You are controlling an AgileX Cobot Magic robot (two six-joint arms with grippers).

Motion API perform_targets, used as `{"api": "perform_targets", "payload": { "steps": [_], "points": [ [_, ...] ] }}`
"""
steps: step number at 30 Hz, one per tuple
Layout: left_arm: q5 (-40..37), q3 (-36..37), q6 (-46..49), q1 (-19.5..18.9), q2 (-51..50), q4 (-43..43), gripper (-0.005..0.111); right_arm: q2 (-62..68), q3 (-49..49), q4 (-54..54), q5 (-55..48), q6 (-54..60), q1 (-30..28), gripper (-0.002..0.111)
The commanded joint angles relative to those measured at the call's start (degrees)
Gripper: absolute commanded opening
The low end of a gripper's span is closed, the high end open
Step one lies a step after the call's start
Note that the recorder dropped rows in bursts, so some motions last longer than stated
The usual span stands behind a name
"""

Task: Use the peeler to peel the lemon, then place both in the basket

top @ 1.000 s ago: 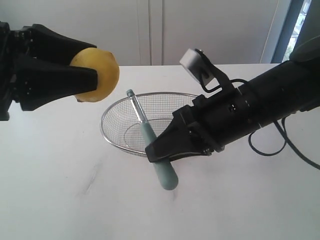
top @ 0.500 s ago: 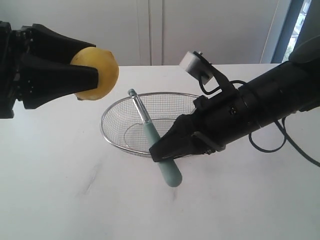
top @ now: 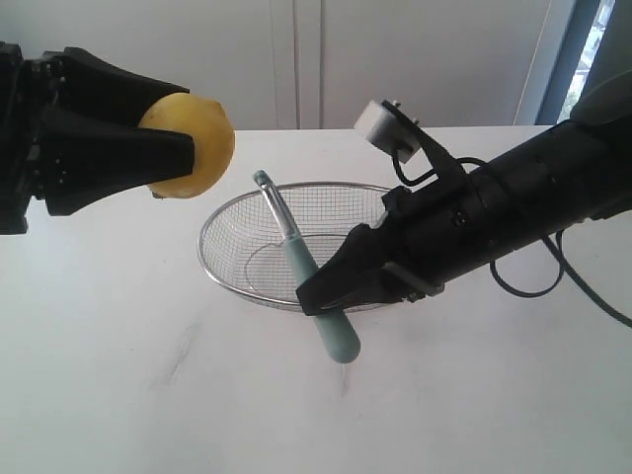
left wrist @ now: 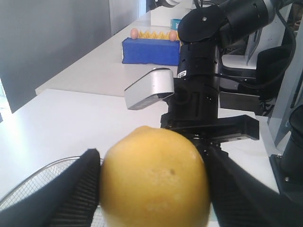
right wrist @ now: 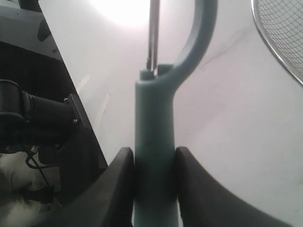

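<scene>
Matte black arms (top: pixel 523 202), pale grey wrist camera (top: pixel 380 124)

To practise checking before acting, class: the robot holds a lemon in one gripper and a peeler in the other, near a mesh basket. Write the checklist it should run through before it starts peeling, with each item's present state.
1. Lemon gripped by left gripper: ok, a finger presses each side.
2. Peeler gripped by right gripper: ok, handle clamped between both fingers.
3. Blade touching the lemon: not ok, a gap shows between them.
4. Blade edge turned toward the lemon: cannot tell.
5. Basket upright on the table, ready: ok.
</scene>
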State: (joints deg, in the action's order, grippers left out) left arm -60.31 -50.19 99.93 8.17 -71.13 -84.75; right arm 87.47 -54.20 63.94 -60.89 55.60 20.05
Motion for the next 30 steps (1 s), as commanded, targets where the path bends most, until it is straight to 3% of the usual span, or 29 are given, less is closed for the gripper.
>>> {"api": "perform_targets", "payload": {
  "steps": [1,14,30],
  "points": [
    [-0.88,0.36,-0.1,-0.11,0.69,-2.15,0.0,-0.05,-0.53,0.25,-0.04,2.94,0.21,0.0],
    [-0.74,0.36,-0.1,-0.11,0.69,-2.15,0.0,0.05,0.35,-0.09,5.58,3.26,0.21,0.0],
    [-0.71,0.36,-0.1,-0.11,0.69,-1.79,0.0,0.05,0.32,1.36,3.69,2.88,0.21,0.0]
  ]
}}
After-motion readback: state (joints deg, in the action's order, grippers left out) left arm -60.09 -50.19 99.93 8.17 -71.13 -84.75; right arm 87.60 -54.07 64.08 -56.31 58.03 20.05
